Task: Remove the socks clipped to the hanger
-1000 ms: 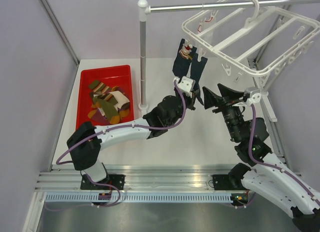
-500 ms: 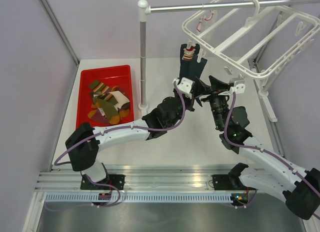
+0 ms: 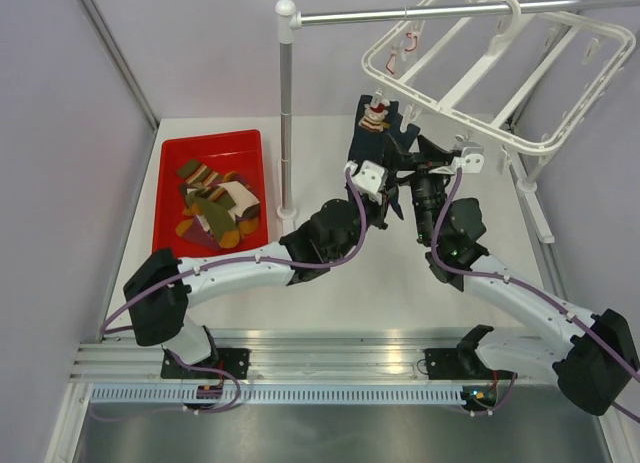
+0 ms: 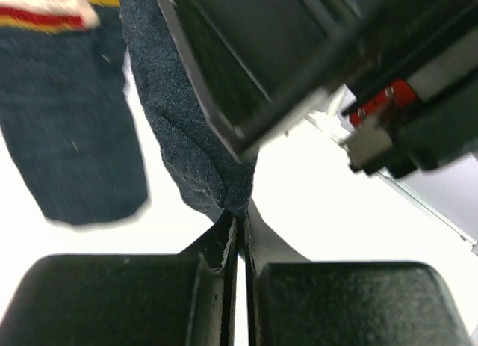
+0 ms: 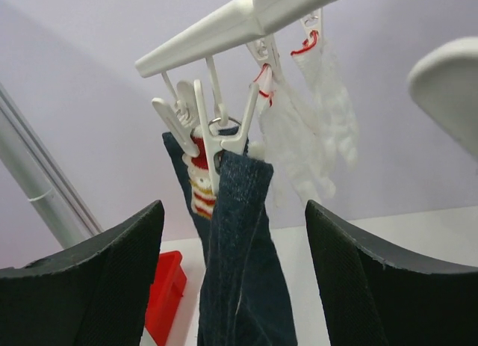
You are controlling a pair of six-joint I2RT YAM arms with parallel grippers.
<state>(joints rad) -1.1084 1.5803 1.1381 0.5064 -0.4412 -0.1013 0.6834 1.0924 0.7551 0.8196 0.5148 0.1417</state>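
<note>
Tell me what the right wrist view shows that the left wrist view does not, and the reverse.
Only the right wrist view: the white clip holding the top of the navy sock, the hanger bar, a white sock and the red tray. Only the left wrist view: the left gripper shut on a navy sock's lower end. Both: navy sock fabric and a striped cuff beside it.
</note>
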